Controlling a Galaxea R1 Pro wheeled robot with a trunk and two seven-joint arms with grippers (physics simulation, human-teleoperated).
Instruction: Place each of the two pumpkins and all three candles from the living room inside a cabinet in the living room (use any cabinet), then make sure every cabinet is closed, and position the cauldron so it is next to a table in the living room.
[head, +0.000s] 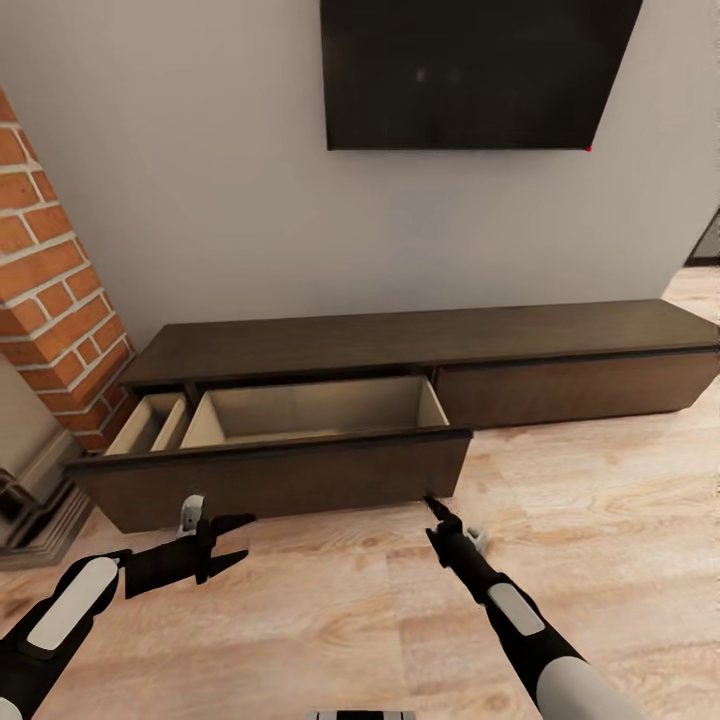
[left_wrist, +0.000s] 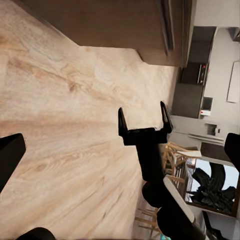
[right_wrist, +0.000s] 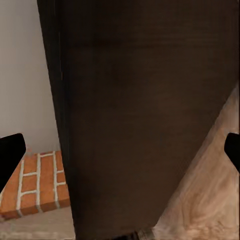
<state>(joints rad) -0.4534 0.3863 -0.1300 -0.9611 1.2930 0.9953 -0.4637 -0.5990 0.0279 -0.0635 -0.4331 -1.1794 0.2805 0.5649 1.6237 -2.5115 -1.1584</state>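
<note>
Both open pincers, left (head: 236, 540) and right (head: 432, 503), hover over bare floor (head: 600, 500), the cabinet's (head: 420, 345) pulled-out drawer (head: 290, 470) just ahead.

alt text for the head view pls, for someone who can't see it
A long dark-brown cabinet against a grey wall has its left drawer pulled open, showing bare beige insides. Two black grippers, left gripper and right gripper, hover over wood floor before it.

Dark-brown cabinet (right_wrist: 145, 115) front close up, beside brick column (right_wrist: 35, 182)

head overlooks cabinet (head: 420, 350), right wrist close
</note>
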